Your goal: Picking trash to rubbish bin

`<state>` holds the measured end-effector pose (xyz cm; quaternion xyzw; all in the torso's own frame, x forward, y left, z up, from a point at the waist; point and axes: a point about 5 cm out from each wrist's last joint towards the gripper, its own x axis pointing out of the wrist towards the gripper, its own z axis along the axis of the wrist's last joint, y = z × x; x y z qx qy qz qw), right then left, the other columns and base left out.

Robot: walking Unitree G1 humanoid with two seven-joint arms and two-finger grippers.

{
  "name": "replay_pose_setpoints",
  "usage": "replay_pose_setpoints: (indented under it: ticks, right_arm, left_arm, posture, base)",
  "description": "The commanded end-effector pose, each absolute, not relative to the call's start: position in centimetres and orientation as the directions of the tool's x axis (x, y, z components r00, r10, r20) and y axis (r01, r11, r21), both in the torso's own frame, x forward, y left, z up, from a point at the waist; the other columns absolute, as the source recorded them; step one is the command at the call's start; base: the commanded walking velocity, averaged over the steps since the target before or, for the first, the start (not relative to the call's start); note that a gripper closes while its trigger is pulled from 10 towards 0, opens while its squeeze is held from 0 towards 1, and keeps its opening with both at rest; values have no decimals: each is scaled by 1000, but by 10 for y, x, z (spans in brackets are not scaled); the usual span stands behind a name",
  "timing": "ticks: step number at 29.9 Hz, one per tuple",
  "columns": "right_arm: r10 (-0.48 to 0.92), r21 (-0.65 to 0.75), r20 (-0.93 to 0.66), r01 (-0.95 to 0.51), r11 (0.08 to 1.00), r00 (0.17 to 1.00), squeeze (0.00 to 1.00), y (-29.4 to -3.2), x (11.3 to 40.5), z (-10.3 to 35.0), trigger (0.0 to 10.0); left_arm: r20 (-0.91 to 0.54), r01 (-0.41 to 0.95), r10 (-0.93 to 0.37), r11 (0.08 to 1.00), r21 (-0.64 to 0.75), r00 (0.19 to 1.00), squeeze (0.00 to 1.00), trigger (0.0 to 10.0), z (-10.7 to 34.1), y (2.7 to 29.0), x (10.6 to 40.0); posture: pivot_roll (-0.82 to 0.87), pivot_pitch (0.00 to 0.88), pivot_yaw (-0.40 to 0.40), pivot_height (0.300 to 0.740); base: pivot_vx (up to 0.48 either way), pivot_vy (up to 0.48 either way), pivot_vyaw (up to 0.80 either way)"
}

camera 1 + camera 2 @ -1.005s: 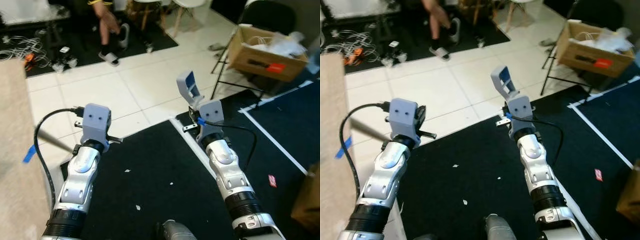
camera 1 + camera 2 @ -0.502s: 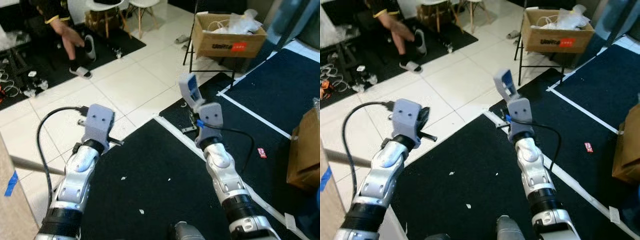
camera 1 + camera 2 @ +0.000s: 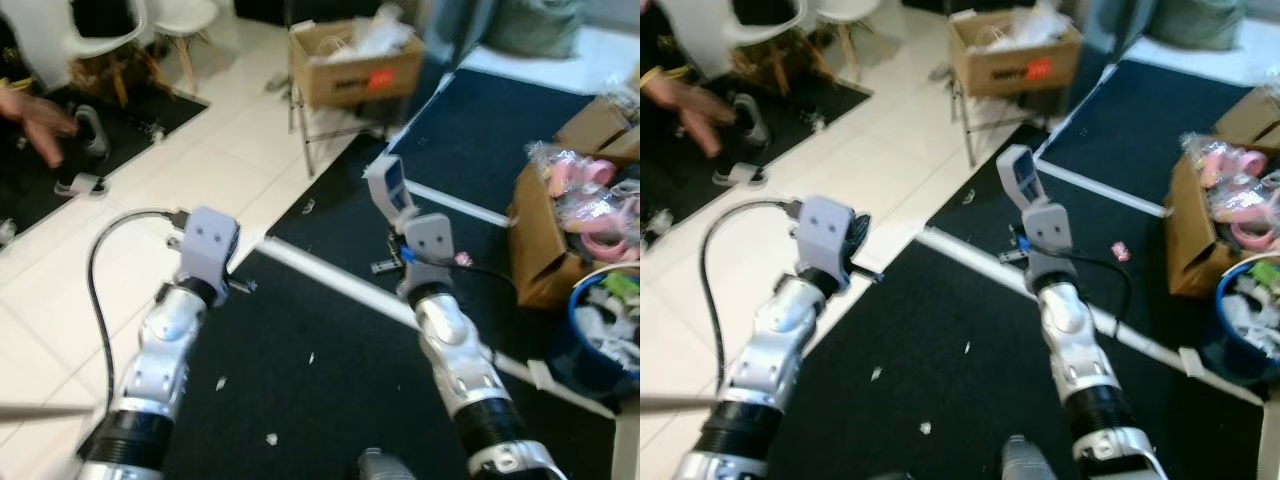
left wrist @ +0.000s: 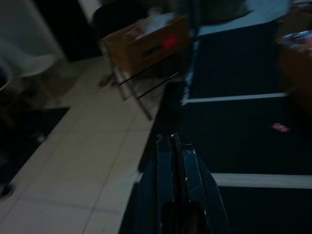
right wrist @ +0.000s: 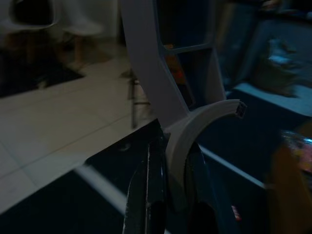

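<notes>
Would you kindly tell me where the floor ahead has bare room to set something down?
The white tiles between the black mat and the chair-borne cardboard box lie bare. The black mat between the two arms holds just small scraps. The dark mat past the white tape line is open. It is crowded at right, around the blue bin and the brown box of pink items.

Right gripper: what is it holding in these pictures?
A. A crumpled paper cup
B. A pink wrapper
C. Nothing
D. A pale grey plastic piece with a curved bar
D: the right gripper is shut on a pale grey plastic piece, which stands up above the wrist; the right wrist view shows its curved bar between the black fingers.
</notes>
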<state>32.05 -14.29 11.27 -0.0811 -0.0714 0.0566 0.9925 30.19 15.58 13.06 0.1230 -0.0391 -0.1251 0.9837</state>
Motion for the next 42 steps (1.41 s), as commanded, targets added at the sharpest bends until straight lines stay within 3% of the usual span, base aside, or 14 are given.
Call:
replay_pose_setpoints:
  ticks: [1,13,20,42]
  right_arm:
    - [136,-161,124,-115,980,983,0,-138,318,109,10000]
    - [145,-169,123,-123,978,982,0,-140,319,110,10000]
    - [165,-178,119,-142,974,979,0,-140,320,111,10000]
    - [205,-202,109,-180,963,973,0,-138,323,112,10000]
  left_arm:
    - [23,231,-245,938,259,969,0,10000,125,159,300]
    - [25,220,-233,944,246,972,0,10000,123,158,300]
    - [28,166,-173,972,166,984,0,10000,119,160,297]
    - [55,127,-137,981,148,989,0,10000,122,161,298]
  posture:
    - [95,52,54,740]
    - [80,56,40,740]
    - [72,60,21,740]
    - [62,46,-1,740]
  base:
    - [0,0,-719]
    - [0,0,-719]
    - [0,0,-687]
    - [24,0,0]
